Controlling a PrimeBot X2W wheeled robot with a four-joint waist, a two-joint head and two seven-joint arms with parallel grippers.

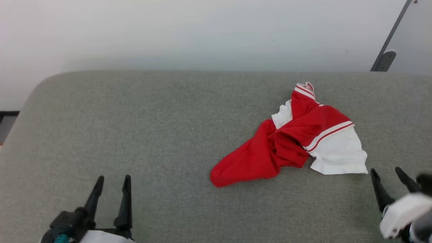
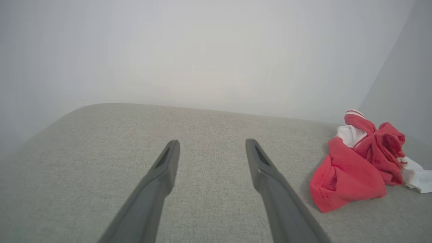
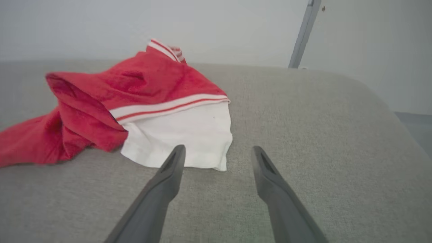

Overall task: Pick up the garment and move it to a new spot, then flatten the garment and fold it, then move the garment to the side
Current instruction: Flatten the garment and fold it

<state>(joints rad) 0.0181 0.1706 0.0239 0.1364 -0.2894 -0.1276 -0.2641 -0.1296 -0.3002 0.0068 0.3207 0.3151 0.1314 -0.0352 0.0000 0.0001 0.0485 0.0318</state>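
Garment [image 1: 290, 141] lies crumpled right of centre in the head view, on the grey padded surface [image 1: 135, 118]. Both grippers are empty with fingers apart. Left gripper [image 1: 114, 177] is lower left, well apart from it. Right gripper [image 1: 385, 169] is lower right, near the white sleeve [image 1: 341, 153]. For the pick I'd pinch the bunched red fabric, not the flat sleeve. Path looks unobstructed. Grey post [image 1: 388, 44] sits upper right, off the surface.

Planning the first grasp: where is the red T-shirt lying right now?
In the head view the garment lies crumpled on the right half of the grey surface, its white sleeve nearest the open right gripper.
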